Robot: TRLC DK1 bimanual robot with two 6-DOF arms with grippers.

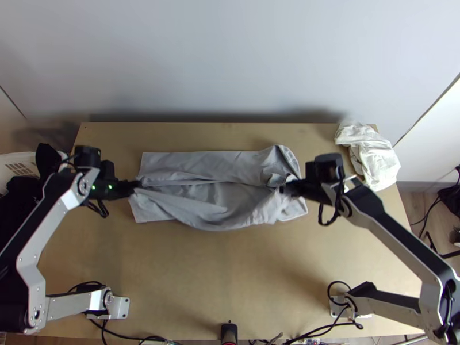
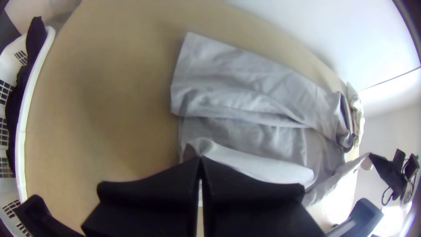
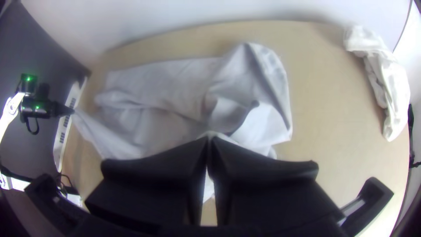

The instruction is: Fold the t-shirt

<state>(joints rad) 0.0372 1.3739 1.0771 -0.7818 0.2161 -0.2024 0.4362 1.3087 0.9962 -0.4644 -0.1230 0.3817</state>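
The left gripper (image 1: pixel 135 185) is at the left end of the grey t-shirt (image 1: pixel 201 164). In the left wrist view, the left gripper (image 2: pixel 200 160) is shut on the near layer of the t-shirt (image 2: pixel 250 66). Over the shirt's right part is the right gripper (image 1: pixel 286 188); in the right wrist view this right gripper (image 3: pixel 209 139) is shut on the same layer of the t-shirt (image 3: pixel 175 83). Between both grippers the cloth hangs raised in a sagging strip. Behind it the shirt lies in a long band with a fold along it, rumpled at its right end.
A bunched white cloth (image 1: pixel 374 155) lies at the table's back right corner. A white basket (image 2: pixel 33 96) with dark cloth stands beyond the left edge. Bare wood of the table (image 1: pixel 230 276) stretches between the shirt and the near edge.
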